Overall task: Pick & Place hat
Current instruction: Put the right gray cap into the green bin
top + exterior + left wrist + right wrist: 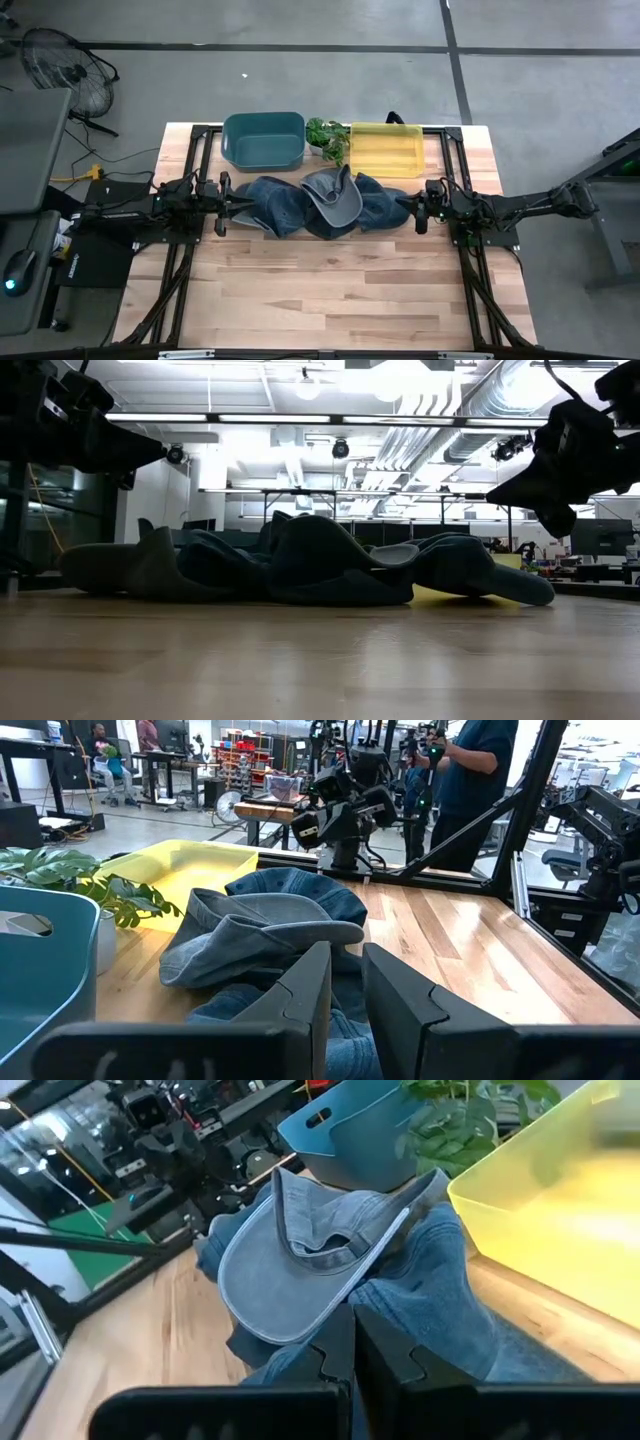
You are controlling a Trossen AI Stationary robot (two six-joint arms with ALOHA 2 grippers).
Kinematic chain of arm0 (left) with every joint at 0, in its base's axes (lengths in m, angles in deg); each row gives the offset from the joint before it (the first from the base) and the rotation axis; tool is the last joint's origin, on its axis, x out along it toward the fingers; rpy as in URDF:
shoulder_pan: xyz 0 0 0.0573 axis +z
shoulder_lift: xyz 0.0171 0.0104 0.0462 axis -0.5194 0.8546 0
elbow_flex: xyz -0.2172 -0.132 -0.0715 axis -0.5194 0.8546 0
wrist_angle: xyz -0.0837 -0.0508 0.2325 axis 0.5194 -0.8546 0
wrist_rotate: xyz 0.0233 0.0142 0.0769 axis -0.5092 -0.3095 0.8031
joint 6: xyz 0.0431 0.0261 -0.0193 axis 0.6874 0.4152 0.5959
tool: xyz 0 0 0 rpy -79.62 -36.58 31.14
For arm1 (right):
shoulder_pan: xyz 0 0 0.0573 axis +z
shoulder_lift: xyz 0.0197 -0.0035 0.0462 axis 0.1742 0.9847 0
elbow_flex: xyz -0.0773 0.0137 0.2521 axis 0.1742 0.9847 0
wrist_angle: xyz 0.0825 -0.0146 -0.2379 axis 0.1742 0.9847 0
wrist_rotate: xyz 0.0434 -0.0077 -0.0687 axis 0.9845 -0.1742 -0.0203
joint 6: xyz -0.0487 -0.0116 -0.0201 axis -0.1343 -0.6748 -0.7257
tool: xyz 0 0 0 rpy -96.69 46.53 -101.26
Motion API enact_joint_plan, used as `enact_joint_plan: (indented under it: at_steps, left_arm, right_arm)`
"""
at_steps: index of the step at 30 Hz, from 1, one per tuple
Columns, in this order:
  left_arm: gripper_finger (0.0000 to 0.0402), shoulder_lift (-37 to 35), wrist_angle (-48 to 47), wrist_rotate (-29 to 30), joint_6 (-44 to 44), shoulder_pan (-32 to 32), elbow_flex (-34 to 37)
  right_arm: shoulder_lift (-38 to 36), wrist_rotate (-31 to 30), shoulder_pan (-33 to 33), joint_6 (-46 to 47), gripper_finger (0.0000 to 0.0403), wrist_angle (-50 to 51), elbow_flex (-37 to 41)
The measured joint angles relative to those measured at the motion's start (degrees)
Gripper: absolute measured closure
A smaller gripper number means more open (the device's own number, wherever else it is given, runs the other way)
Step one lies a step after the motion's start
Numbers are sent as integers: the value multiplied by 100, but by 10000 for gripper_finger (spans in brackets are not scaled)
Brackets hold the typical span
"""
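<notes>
1. From overhead, a grey-blue denim cap [335, 199] lies upside down atop other dark blue denim caps [275, 205], mid-table, in front of a teal plastic bin [263, 139], a small green plant [328, 135] and a yellow plastic tray [387, 148].
2. The table-level view shows only a dark heap.
3. The cap's brim points toward the table's front.
4. The left gripper [240, 203], fingers slightly parted, holds nothing at the pile's left end; the right gripper [403, 203] is closed at its right end.

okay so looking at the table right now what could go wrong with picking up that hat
The hat lies on other denim caps, so a grab may snag one of them and drag it along. The left gripper and right gripper flank the pile closely and could collide. The plant behind could get knocked over.
</notes>
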Motion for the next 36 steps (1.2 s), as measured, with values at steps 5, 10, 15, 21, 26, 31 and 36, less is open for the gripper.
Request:
enact_joint_plan:
  at_steps: [5,10,15,21,26,31,36]
  left_arm:
    - [341,1,0,0,0,-1,2]
    - [341,0,0,1,0,0,1]
    - [341,1,0,1,0,0,2]
    - [341,1,0,0,0,1,0]
    - [341,0,0,0,0,0,0]
    - [341,0,0,1,0,0,2]
    - [341,0,0,0,0,0,1]
  right_arm:
    - [10,-36,0,-37,402,35,-57]
    - [194,-210,0,-412,402,20,-464]
    - [846,-270,2,-1013,402,608,-1063]
    - [1832,276,2,-1859,402,809,-1886]
    - [2659,1015,89,-2547,402,899,-2454]
    - [3532,972,464,-2620,402,1022,-2793]
    - [4326,973,1014,-3376,379,1077,-3092]
